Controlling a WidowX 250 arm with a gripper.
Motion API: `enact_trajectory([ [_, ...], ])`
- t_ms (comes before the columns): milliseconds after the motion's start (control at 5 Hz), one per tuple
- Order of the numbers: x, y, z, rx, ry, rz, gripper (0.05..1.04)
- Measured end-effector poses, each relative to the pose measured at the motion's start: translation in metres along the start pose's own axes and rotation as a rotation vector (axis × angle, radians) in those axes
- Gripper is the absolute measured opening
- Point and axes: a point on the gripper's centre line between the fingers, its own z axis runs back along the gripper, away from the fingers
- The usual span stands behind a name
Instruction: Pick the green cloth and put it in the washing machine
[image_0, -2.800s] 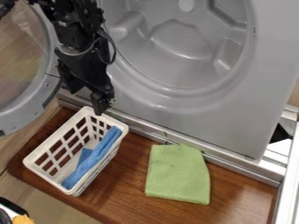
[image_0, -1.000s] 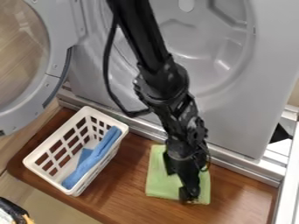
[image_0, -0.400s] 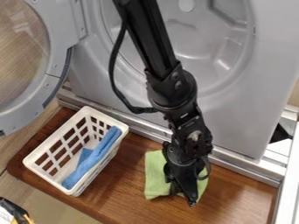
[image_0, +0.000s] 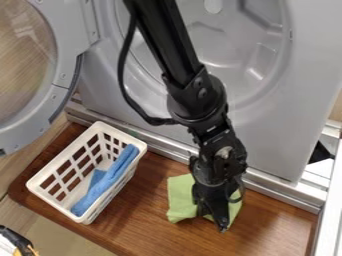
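The green cloth (image_0: 179, 197) lies rumpled on the wooden bench (image_0: 143, 215), between the white basket (image_0: 48, 176) and the washing machine's (image_0: 267, 135) front corner, bunched at the lowered jaws with folds showing on 2 sides, and they are clenched on it.

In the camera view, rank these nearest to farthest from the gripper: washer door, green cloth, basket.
1. Green cloth: right at the gripper, partly hidden behind it.
2. Basket: off to the left in the view.
3. Washer door: farthest, at the view's upper left.
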Motion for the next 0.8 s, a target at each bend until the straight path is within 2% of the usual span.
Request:
enact_trajectory([
  [200, 0.004, 0.005, 0.019, 0.029, -0.041, 0.019, 0.087],
  [400, 0.007, 0.013, 0.048, 0.07, -0.088, 0.023, 0.087],
  [600, 0.011, 0.023, 0.074, 0.13, -0.168, 0.048, 0.087],
  [800, 0.016, 0.035, 0.092, 0.187, -0.22, 0.051, 0.087],
])
